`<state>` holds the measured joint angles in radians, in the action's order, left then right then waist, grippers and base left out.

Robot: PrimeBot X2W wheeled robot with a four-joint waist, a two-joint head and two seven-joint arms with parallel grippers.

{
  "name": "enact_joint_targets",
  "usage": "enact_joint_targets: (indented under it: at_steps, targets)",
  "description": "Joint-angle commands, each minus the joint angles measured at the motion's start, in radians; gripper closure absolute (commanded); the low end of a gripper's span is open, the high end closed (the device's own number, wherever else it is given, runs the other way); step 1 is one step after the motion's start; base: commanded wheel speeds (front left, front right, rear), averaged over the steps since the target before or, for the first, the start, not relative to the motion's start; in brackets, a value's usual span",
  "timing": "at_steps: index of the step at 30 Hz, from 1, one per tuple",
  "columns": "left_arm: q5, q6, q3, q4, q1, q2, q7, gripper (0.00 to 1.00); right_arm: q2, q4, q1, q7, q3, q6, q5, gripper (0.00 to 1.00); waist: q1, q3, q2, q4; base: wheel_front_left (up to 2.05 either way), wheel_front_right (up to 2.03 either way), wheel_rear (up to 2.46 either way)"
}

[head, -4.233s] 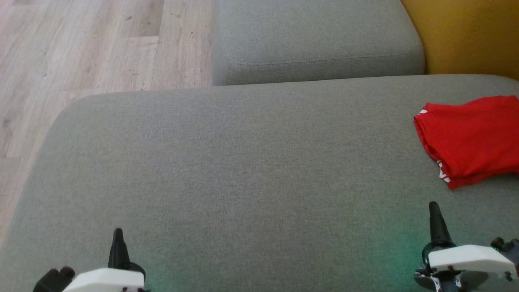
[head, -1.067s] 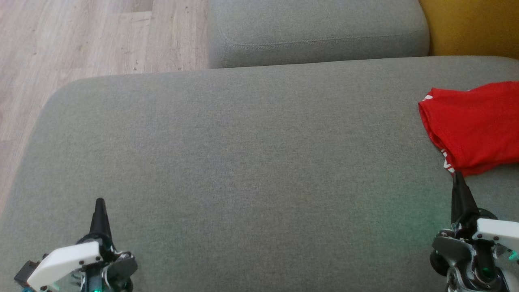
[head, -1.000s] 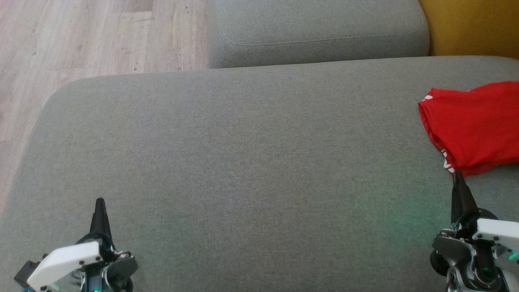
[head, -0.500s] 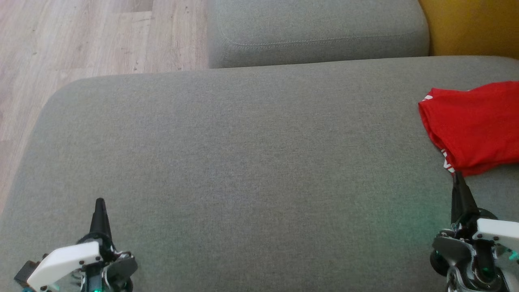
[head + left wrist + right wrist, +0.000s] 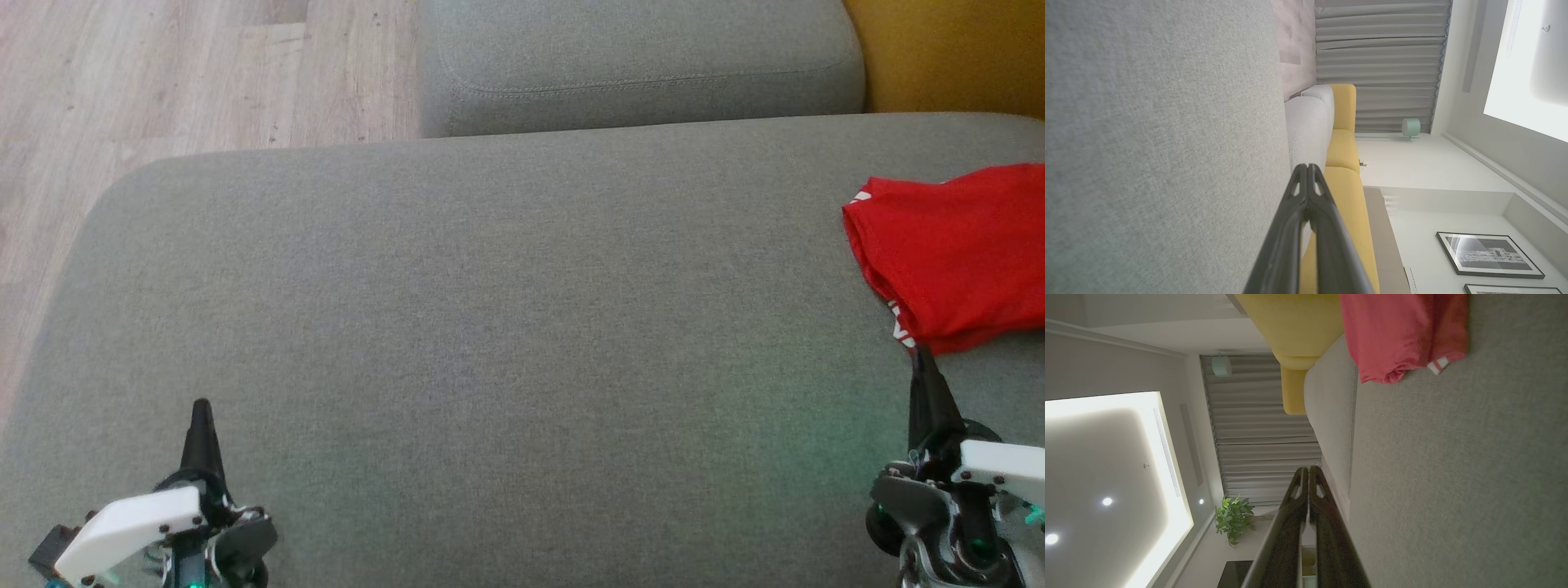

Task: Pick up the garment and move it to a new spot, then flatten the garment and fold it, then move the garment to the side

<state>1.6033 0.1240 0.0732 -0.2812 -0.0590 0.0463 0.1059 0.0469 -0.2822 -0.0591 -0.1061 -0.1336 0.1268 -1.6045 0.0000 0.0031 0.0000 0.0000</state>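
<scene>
The garment (image 5: 955, 253) is red with white trim, folded, lying at the right edge of the grey sofa seat (image 5: 490, 327); its far side runs out of the head view. The right wrist view has the garment (image 5: 1400, 335) at its top. My right gripper (image 5: 921, 359) is shut and holds nothing, its tip just short of the garment's near corner, at the lower right. At the lower left my left gripper (image 5: 201, 408) is shut too and holds nothing, far from the garment. Both wrist views look along pressed-together fingers (image 5: 1308, 179) (image 5: 1308, 477).
A second grey cushion (image 5: 637, 65) lies beyond the seat. A yellow cushion (image 5: 947, 53) stands at the back right. Wooden floor (image 5: 163, 73) runs past the seat's left edge.
Nothing has shifted over the last second. Since about four seconds ago the head view has moved a little and both grippers sit higher in it, the right one closer to the garment.
</scene>
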Motion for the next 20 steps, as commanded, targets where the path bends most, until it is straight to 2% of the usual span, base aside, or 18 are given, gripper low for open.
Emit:
enact_joint_targets:
  at_steps: [1,20]
  targets:
    - [0.005,0.007,0.04,0.036,-0.049,0.004,0.007,1.0,0.005,0.037,-0.049,-0.007,0.02,0.004,-0.005,1.0,0.0,0.0,0.0,0.0,0.0,0.0,0.0]
    - [0.005,0.007,0.04,0.036,-0.049,0.004,0.007,1.0,0.004,0.037,-0.049,-0.007,0.02,0.004,-0.004,1.0,0.0,0.0,0.0,0.0,0.0,0.0,0.0]
